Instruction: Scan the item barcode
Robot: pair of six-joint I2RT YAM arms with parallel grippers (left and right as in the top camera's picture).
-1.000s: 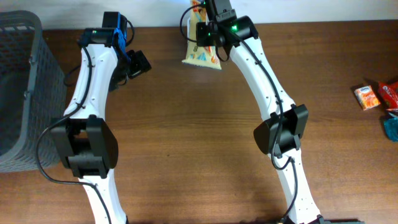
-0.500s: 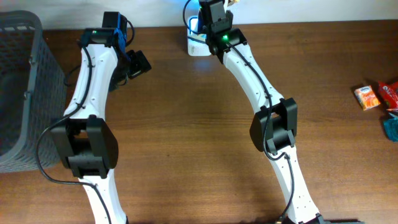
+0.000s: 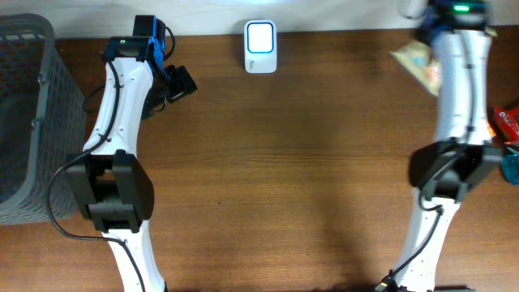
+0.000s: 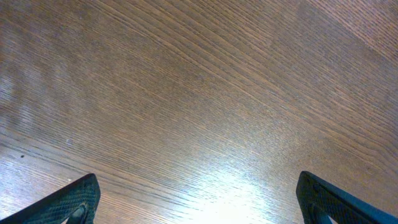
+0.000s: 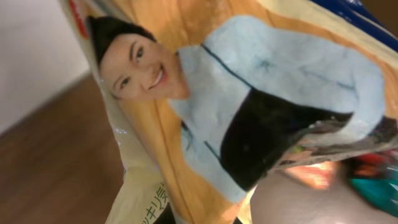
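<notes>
At the far right of the brown wooden table (image 3: 308,162), well apart from the white rectangular barcode scanner (image 3: 260,36) at the back edge, the right gripper (image 3: 431,39) is clenched on the yellow printed snack packet (image 3: 412,62), held aloft. The left gripper (image 3: 180,83) hangs spread wide, holding nothing. No barcode shows in the wrist view, so it is possibly on the hidden face; the packet has already been at the scanner, so let it go at the right of the table.

Smooth, faintly glossy wood grain is shown by the table (image 4: 199,93), and shiny printed film by the packet (image 5: 249,124).
</notes>
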